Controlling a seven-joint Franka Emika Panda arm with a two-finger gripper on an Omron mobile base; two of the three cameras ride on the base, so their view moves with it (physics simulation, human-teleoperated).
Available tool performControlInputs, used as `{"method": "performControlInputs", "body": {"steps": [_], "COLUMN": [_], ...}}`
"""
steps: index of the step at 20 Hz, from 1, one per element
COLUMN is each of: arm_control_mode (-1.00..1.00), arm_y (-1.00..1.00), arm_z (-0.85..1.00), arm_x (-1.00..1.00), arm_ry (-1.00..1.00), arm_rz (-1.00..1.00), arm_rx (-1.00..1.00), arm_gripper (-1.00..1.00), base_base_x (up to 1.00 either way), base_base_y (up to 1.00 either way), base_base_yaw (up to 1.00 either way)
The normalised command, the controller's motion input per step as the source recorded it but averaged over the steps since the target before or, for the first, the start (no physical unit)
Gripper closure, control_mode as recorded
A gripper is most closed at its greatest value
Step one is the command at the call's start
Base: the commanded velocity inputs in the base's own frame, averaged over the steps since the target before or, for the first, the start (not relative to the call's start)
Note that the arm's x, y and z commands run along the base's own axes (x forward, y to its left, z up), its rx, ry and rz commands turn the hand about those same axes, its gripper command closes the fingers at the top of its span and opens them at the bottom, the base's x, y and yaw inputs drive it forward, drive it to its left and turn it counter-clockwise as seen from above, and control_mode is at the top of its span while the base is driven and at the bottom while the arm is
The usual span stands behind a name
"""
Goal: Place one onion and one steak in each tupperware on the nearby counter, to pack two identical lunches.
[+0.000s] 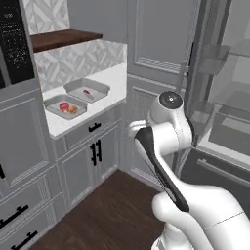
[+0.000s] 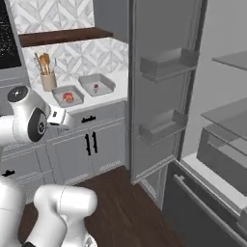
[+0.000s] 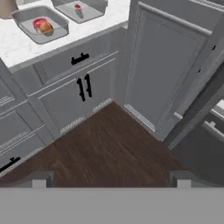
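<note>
Two grey tupperwares sit on the white marble counter. The nearer tupperware holds a red steak and an orange onion side by side. The farther tupperware holds one small red and white piece, apparently a steak. My gripper hangs open over the wooden floor in front of the cabinets, well short of the counter and above its top. Its fingertips stand wide apart with nothing between them.
Grey cabinets with black handles stand under the counter. The open fridge door with its shelf bins juts out on the right, the fridge interior beyond it. A utensil holder stands at the counter's back. A dark wooden shelf hangs above.
</note>
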Motion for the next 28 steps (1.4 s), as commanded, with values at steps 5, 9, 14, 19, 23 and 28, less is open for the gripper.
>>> {"method": "performControlInputs", "body": {"steps": [5, 9, 14, 19, 23, 28], "arm_control_mode": [1.0, 1.0, 1.0, 1.0, 1.0, 1.0], "arm_y": [0.0, 0.0, 0.0, 0.0, 0.0, 0.0], "arm_z": [0.0, 0.0, 0.0, 0.0, 0.0, 0.0], "arm_x": [0.0, 0.0, 0.0, 0.0, 0.0, 0.0], "arm_ry": [0.0, 0.0, 0.0, 0.0, 0.0, 0.0], "arm_rz": [0.0, 0.0, 0.0, 0.0, 0.0, 0.0], "arm_rx": [0.0, 0.0, 0.0, 0.0, 0.0, 0.0], "arm_gripper": [-1.0, -1.0, -1.0, -1.0, -1.0, -1.0], "base_base_x": [-0.15, 0.0, 0.42, 1.0, 1.0, 0.99], "base_base_y": [0.0, -0.11, -0.06, 0.32, 0.26, 0.46], "base_base_yaw": [-0.97, -0.97, -0.76, -0.25, -0.21, -0.21]}}
